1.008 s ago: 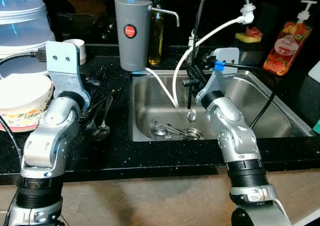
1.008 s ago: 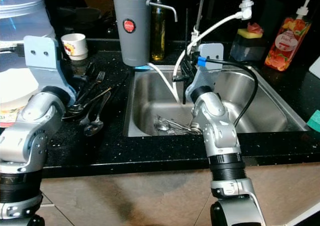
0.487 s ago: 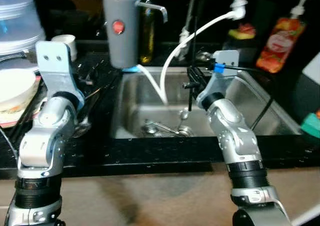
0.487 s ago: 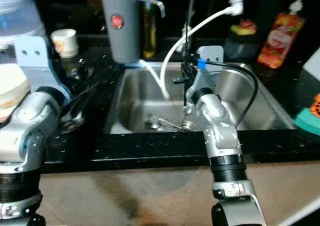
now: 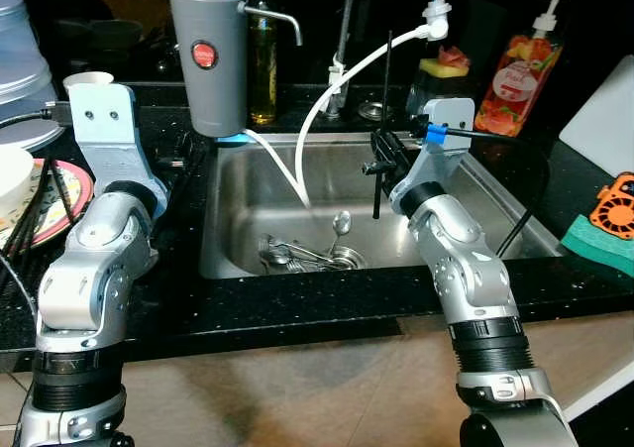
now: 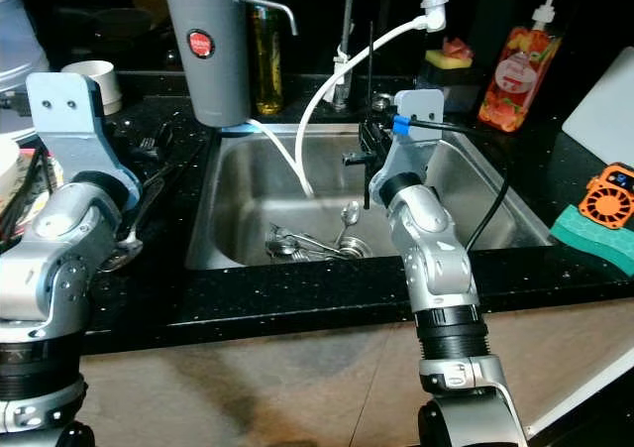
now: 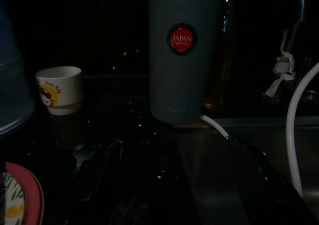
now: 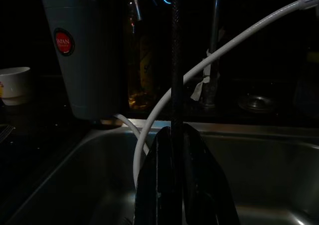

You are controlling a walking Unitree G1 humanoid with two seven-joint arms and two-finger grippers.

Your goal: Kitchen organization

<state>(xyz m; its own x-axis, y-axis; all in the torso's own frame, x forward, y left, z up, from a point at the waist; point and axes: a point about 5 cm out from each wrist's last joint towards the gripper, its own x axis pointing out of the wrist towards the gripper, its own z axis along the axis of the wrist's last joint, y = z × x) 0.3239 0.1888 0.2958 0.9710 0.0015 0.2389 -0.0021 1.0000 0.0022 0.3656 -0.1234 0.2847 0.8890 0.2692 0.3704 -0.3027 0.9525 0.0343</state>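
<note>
My right gripper [image 5: 379, 160] hangs over the steel sink [image 5: 475, 184], shut on a thin black stick [image 5: 385, 90] that stands upright. In the right wrist view the stick [image 8: 175, 60] rises from between the closed fingers [image 8: 162, 175]. Several pieces of cutlery [image 5: 297, 257] lie on the sink bottom, with one spoon [image 5: 341, 222] leaning up among them. More cutlery [image 6: 149, 194] lies on the black counter left of the sink, beside my left arm [image 5: 104, 229], which is held up over the counter.
A grey canister [image 5: 207, 60] with a spout stands behind the sink, and a white hose [image 5: 327, 100] runs from the faucet. A cup [image 7: 59, 89] and a patterned plate [image 5: 61, 194] sit at the left. A soap bottle [image 5: 519, 70] and green sponge [image 5: 599, 239] are at the right.
The camera has swung to the right, so the whole scene sits further left. My right gripper keeps hold of the stick over the sink; both arms have moved a little.
</note>
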